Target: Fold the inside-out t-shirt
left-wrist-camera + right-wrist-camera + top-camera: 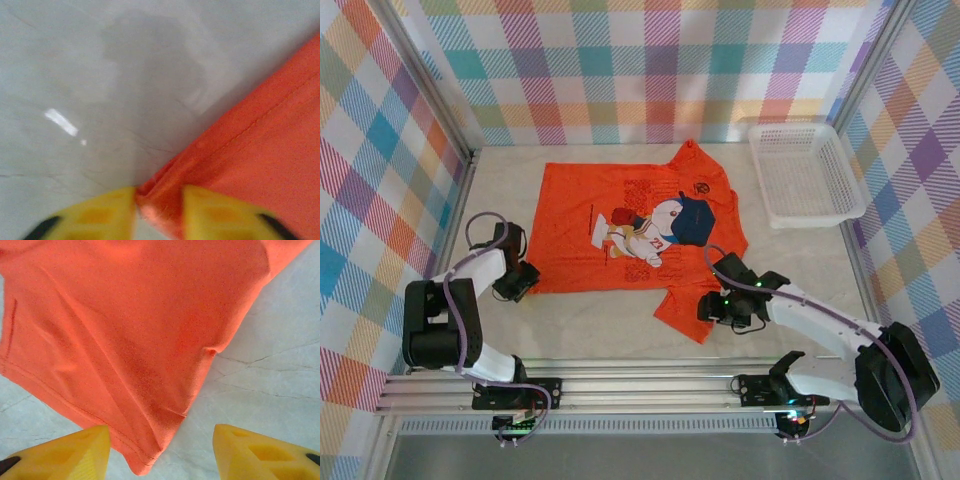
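I see the inside-out t-shirt (620,225) lying flat in the middle of the counter (570,335). It is orange-red, with a cartoon print in a dark cap. My left hand (159,200) pinches the shirt's near hem corner, fingers narrow on the fabric. My right hand (157,450) stands wide astride its near sleeve tip. Bare counter rings the shirt, and a white basket (817,220) sits off its far right.
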`<control>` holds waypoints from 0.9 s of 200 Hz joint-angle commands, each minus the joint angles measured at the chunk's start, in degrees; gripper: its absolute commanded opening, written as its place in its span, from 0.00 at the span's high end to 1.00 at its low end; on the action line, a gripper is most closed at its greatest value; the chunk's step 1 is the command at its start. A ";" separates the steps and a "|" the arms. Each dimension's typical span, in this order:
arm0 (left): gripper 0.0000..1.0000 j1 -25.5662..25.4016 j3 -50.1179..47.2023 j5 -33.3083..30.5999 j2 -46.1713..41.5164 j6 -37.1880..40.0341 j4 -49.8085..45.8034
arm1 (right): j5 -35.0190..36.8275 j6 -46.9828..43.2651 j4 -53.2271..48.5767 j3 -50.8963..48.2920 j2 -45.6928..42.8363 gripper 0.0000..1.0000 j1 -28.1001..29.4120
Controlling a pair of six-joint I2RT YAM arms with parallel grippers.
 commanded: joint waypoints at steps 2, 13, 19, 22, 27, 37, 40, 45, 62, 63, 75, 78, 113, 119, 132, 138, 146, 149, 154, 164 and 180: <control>1.00 0.73 0.74 -0.96 2.31 0.39 2.77 | 1.52 2.31 -1.32 0.41 2.02 0.44 2.25; 1.00 0.76 1.08 -1.69 1.50 0.34 1.78 | 1.83 3.29 -1.33 0.41 2.70 0.49 3.45; 1.00 0.72 1.08 -2.00 0.74 0.42 1.43 | 1.88 3.96 -1.03 0.34 2.88 0.52 4.27; 1.00 0.74 1.08 -2.24 0.31 0.43 1.26 | 1.84 4.37 -0.79 0.26 3.03 0.53 4.75; 1.00 0.75 1.08 -2.41 -0.47 0.43 0.89 | 1.83 5.07 -0.36 0.19 3.34 0.53 5.48; 1.00 0.69 1.16 -2.83 -1.89 0.51 0.26 | 1.91 6.31 0.70 -0.13 4.12 0.54 6.98; 1.00 0.70 1.21 -2.88 -2.21 0.51 0.09 | 1.99 6.67 0.92 -0.23 4.50 0.54 7.43; 1.00 0.75 1.29 -2.91 -2.65 0.57 -0.18 | 2.09 7.29 1.39 -0.17 5.14 0.54 8.06; 1.00 0.76 1.60 -2.28 -3.33 0.60 -0.61 | 2.09 8.98 2.96 -0.02 7.40 0.54 9.87; 1.00 0.71 1.60 -2.22 -3.35 0.60 -0.63 | 2.09 9.04 3.06 0.00 7.52 0.54 9.99; 1.00 0.76 1.69 -1.64 -3.06 0.60 -0.65 | 2.09 10.01 3.90 0.28 9.01 0.54 10.86; 1.00 0.76 1.76 -1.52 -2.95 0.60 -0.72 | 2.09 10.26 4.09 0.32 9.32 0.54 11.01; 1.00 0.71 2.20 -1.01 -2.41 0.94 -1.59 | 2.49 12.15 5.66 -0.47 11.51 0.63 11.51; 1.00 0.76 2.33 -1.01 -2.71 1.05 -1.94 | 2.71 12.54 5.63 -0.60 11.38 0.71 11.51; 1.00 0.76 2.78 -1.41 -3.60 1.37 -3.27 | 3.43 12.86 4.63 -0.46 10.55 0.87 11.51; 1.00 0.76 3.02 -1.79 -4.15 1.58 -4.14 | 3.94 12.95 3.52 -0.08 9.78 0.94 11.52; 1.00 0.72 3.54 -2.51 -4.87 1.93 -5.53 | 4.77 12.81 1.45 0.82 8.51 1.00 11.51; 1.00 0.68 3.79 -2.86 -5.26 1.99 -6.33 | 5.12 12.79 0.57 1.16 7.76 1.00 11.51; 1.00 0.66 4.33 -3.53 -5.80 2.20 -7.76 | 5.72 12.78 -0.98 1.86 6.48 1.00 11.53; 1.00 0.67 5.33 -4.75 -7.24 2.79 -10.45 | 6.58 12.69 -4.09 3.12 3.22 1.00 11.52; 1.00 0.67 6.00 -5.98 -10.88 2.54 -13.65 | 7.44 12.90 -8.53 4.91 -2.47 1.00 11.51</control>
